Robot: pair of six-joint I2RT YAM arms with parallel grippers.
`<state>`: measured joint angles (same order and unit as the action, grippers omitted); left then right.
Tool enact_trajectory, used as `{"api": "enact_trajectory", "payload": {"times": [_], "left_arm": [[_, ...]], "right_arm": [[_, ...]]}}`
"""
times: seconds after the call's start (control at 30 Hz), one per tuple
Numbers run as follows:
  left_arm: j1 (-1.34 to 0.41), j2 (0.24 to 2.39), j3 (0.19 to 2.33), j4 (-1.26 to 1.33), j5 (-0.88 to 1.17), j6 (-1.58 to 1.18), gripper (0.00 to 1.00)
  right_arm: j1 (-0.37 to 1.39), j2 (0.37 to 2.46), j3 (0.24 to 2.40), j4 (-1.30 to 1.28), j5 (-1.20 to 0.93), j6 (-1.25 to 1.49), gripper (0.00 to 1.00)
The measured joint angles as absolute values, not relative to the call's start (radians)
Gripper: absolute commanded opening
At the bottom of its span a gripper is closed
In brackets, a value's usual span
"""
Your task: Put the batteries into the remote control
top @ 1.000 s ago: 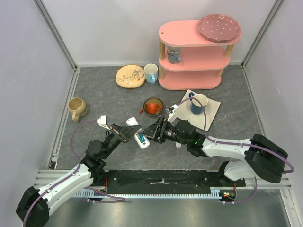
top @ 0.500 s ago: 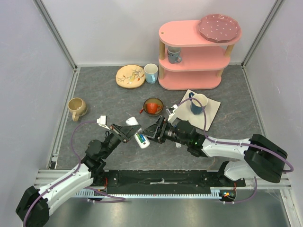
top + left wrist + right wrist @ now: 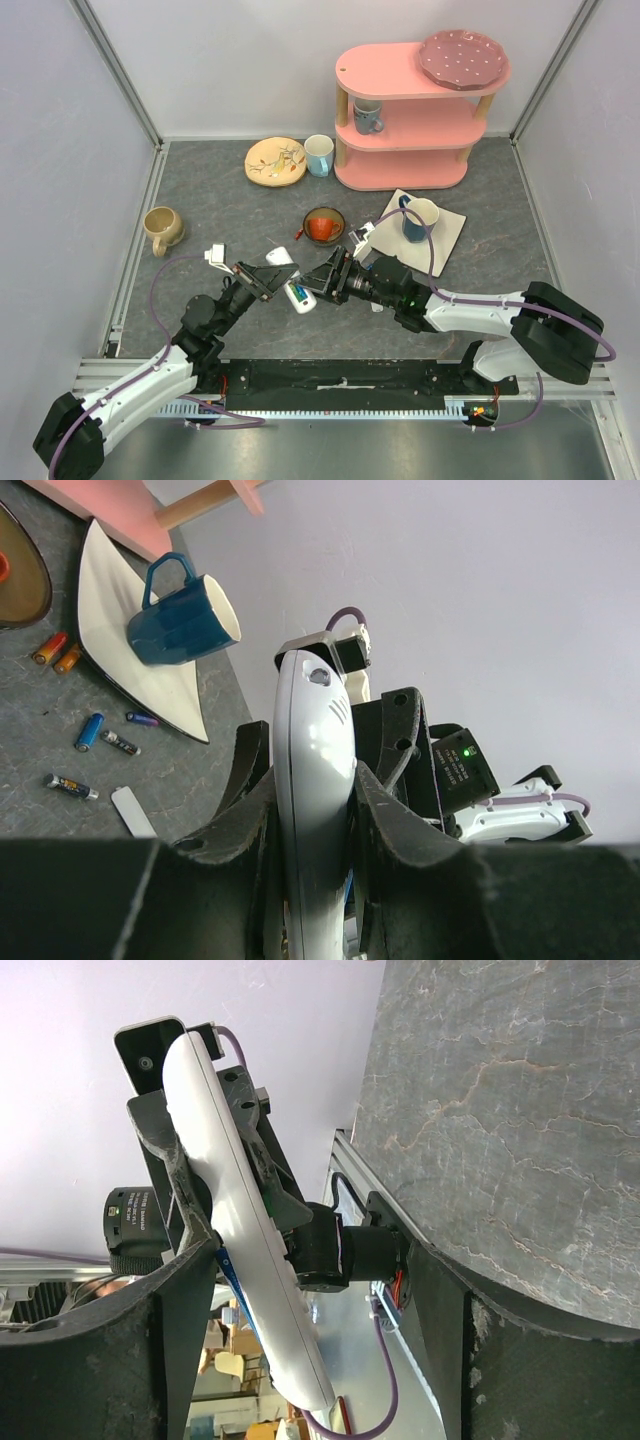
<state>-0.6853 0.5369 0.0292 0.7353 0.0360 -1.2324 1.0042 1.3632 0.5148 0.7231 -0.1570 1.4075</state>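
**A:** While your left gripper [image 3: 315, 815] is clamped tight on the remote control [image 3: 312, 730], what is that grip for?

**B:** You pinch it across its thickness and hold it clear of the table. I judge that this offers the slot side to your other arm. In the top view it hangs between 6 and 7 o'clock of the brown bowl [image 3: 323, 226].

**A:** And your right gripper [image 3: 323, 283]?

**B:** Its jaws stand wide with nothing gripped in them, at about 3 o'clock of the remote. From the right wrist, the remote's lower end shows between the fingers. You cannot tell whether they touch it.

**A:** Where are the batteries [image 3: 88, 731]?

**B:** They lie loose on the table, near 7 o'clock of the blue mug [image 3: 185, 615] on its square plate, well apart from the remote. A bit of green and blue shows at the remote's slot in the top view, likely a cell already seated.

**A:** What differs from a second ago?

**B:** Little. Your right gripper has crept slightly toward the remote. The left arm and the remote sit as they did.
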Motion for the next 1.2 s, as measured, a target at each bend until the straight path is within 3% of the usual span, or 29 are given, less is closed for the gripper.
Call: {"api": "enact_trajectory", "payload": {"times": [0.23, 0.43, 0.6, 0.93, 1.2], "left_arm": [[-0.685, 0.539, 0.039, 0.735, 0.032, -1.221, 0.02], [-0.685, 0.543, 0.04, 0.735, 0.031, -1.22, 0.02], [-0.685, 0.543, 0.04, 0.735, 0.032, -1.22, 0.02], [-0.685, 0.536, 0.04, 0.702, 0.04, -1.221, 0.02], [-0.685, 0.529, 0.04, 0.683, 0.059, -1.221, 0.02]], "right_arm": [[1.005, 1.369, 0.513, 0.74, -0.16, 1.414, 0.73], [1.005, 1.369, 0.513, 0.746, -0.161, 1.414, 0.72], [1.005, 1.369, 0.513, 0.739, -0.16, 1.408, 0.87], [1.004, 1.311, 0.604, 0.48, -0.159, 1.244, 0.91], [1.004, 1.276, 0.665, 0.368, -0.199, 1.113, 0.8]]}}
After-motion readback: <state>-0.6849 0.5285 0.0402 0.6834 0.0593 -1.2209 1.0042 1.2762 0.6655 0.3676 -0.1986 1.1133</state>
